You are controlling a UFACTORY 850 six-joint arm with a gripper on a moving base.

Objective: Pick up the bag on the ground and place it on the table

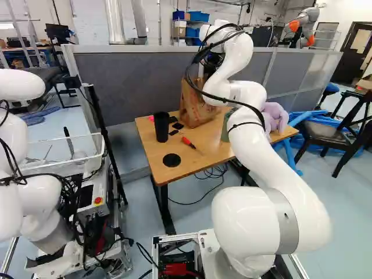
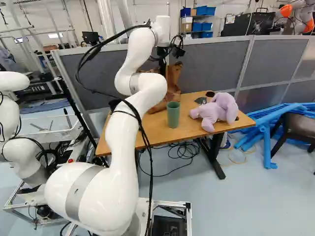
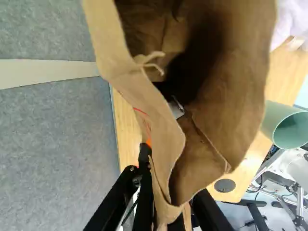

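Observation:
In the right base view my gripper (image 2: 163, 55) points down at the bag's top, its fingertips hidden. The brown paper bag (image 2: 172, 86) is at the table's (image 2: 189, 129) back edge, its base seeming to rest on the wood; the left base view shows the bag (image 1: 196, 106) upright behind the black cup. Looking along the gripper (image 3: 166, 211) in the wrist view, I see its fingers shut on the rim of the bag (image 3: 149, 108), whose open mouth gapes ahead of them. A bit of orange pad shows beside the paper.
On the table are a green cup (image 2: 173, 114), a purple plush toy (image 2: 216, 111), a black cup (image 1: 161, 127) and a red-handled tool (image 1: 187, 142). A grey partition (image 1: 133, 81) stands behind. Another robot (image 1: 23, 145) is at the left, a dark chair (image 1: 328, 133) at the right.

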